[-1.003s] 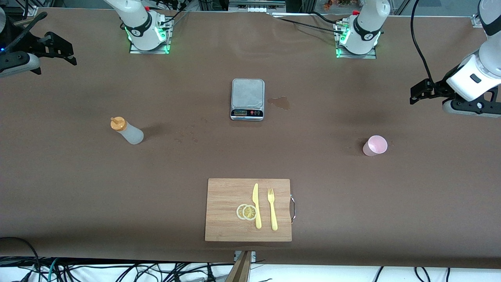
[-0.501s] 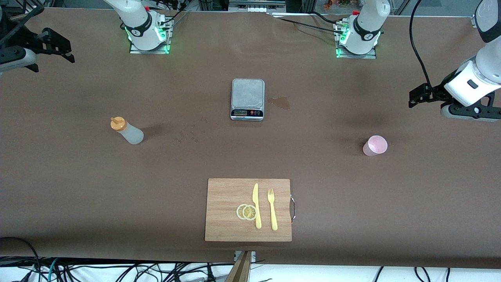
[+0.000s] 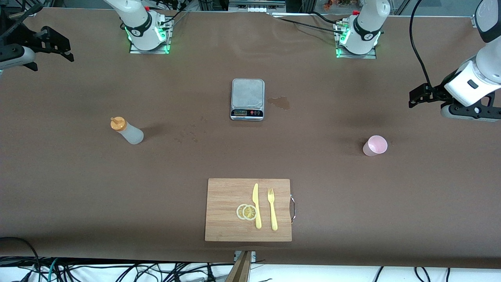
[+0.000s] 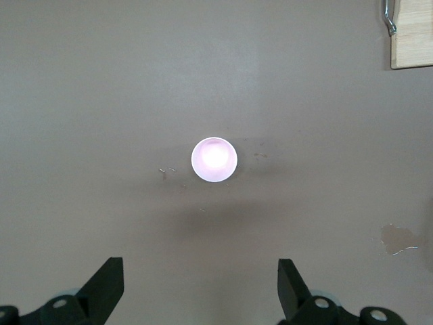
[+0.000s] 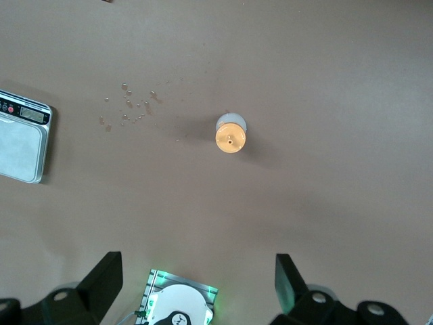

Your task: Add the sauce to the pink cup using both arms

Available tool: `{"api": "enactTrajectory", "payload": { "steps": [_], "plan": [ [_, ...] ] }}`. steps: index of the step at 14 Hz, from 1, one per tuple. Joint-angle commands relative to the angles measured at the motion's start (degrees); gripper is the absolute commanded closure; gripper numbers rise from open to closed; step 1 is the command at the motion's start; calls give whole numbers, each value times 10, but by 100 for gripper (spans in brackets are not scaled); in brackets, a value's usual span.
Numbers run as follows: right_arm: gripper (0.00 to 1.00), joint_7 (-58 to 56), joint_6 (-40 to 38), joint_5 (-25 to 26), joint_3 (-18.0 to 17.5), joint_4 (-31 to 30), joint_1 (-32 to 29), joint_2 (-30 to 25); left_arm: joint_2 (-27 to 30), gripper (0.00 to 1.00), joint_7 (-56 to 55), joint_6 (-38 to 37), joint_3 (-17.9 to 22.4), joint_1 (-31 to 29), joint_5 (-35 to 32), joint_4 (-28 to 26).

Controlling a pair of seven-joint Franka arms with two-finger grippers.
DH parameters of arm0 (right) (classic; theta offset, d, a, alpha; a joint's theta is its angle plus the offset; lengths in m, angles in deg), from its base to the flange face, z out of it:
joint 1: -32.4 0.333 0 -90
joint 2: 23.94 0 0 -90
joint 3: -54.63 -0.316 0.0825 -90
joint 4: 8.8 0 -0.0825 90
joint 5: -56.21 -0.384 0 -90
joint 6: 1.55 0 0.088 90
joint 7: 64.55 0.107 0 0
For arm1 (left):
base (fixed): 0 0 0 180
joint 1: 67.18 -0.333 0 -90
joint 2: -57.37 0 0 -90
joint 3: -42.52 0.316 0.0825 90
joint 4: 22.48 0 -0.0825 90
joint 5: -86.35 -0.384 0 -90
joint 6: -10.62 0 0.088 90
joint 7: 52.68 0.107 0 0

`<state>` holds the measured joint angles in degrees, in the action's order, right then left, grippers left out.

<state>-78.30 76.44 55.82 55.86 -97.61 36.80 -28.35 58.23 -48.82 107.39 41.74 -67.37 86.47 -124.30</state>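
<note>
Both hands hang high, jaws spread wide and empty: the right hand (image 3: 51,41) over the tabletop's (image 3: 250,156) right-arm end, the left hand (image 3: 420,96) over its left-arm end. The sauce (image 3: 127,131) stands upright toward the right arm's end, well apart from the pink cup (image 3: 375,145), also upright, near the left arm. A good start, I judge, is lowering each hand squarely over its own thing, gripping the bottle's body below the orange cap

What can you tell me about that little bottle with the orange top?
The sauce bottle is small, with a frosted, translucent white body that looks like soft plastic and an orange nozzle cap, which from straight above in the right wrist view shows a tiny hole at its tip. It stands upright and alone on the brown table, toward the right arm's end. Nothing touches it except the table, and a faint shadow lies beside it.
</note>
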Motion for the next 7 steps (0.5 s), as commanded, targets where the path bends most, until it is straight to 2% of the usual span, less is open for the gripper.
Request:
{"api": "enactTrajectory", "payload": {
  "steps": [1, 7],
  "plan": [
    [0, -8, -9, 3, 1, 7, -4, -4, 5, 0, 2, 3, 0, -3, 7, -1],
    [0, -19, -8, 5, 9, 7, -4, -4, 5, 0, 2, 3, 0, -3, 7, -1]
  ]
}}
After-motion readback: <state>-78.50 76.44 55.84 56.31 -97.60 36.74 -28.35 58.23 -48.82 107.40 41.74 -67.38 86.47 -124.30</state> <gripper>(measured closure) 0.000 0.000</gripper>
